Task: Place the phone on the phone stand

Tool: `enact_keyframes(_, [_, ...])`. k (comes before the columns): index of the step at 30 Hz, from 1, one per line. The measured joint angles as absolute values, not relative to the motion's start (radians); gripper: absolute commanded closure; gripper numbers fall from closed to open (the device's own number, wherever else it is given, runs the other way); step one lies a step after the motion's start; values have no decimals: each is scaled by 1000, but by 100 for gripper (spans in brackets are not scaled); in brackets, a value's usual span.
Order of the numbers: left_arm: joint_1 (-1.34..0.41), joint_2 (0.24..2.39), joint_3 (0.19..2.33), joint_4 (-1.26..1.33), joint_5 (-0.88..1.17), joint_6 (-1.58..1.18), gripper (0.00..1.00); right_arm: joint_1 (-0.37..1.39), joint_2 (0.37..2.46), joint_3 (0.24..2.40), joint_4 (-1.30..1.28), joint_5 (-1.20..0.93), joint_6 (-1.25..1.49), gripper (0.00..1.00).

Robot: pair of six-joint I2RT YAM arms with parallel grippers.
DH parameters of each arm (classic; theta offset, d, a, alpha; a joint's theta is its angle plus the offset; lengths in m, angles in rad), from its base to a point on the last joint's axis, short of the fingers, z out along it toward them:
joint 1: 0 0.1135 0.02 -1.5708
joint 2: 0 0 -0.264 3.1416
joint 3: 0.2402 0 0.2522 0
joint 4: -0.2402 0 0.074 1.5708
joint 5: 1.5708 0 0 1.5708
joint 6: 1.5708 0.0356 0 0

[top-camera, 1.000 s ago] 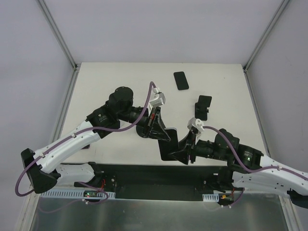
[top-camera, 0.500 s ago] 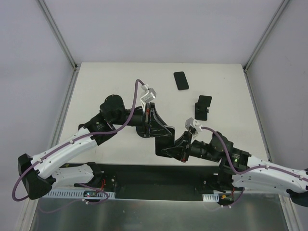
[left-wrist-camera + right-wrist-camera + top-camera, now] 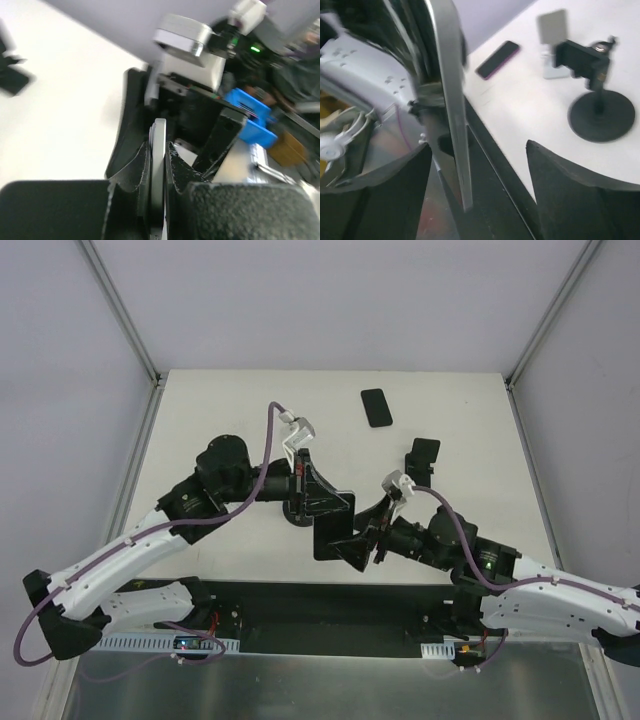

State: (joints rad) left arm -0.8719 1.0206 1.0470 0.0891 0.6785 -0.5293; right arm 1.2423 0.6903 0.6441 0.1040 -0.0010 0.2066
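Now left fingers (image 3: 55,210) clamp the phone (image 3: 158,165); right fingers (image 3: 580,185), opening, are letting go of it: handover judged just made.

Phones (image 3: 376,407) (image 3: 158,165) x2, stand (image 3: 422,458) x1, clamp mnt (image 3: 601,116) x1

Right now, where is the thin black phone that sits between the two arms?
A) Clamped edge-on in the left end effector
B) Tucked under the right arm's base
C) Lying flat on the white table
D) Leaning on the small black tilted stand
A: the left wrist view shows the thin black phone pinched edge-on between the fingers of the left end effector.
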Motion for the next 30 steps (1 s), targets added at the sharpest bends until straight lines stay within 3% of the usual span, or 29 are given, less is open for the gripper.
enact_keyframes(2, [-878, 983, 1091, -59, 536, -475, 100, 1236, 704, 671, 38, 80, 218, 10])
enact_keyframes(9, [-876, 689, 1146, -441, -200, -332, 100, 1234, 863, 839, -299, 411, 344, 13])
enact_keyframes(10, [-876, 641, 1145, -467, -266, -321, 100, 1233, 931, 905, -357, 455, 367, 16])
enact_keyframes(13, [-876, 535, 1132, -503, -398, -297, 100, 1233, 1139, 1104, -463, 554, 412, 39])
enact_keyframes(15, [-876, 503, 1122, -518, -434, -284, 100, 1233, 1241, 1194, -505, 594, 430, 47])
enact_keyframes(22, [-876, 492, 1047, -578, -447, -263, 100, 1213, 1532, 1464, -662, 655, 460, 47])
enact_keyframes(30, [-876, 464, 1013, -589, -405, -259, 100, 1174, 1698, 1589, -770, 648, 483, 53])
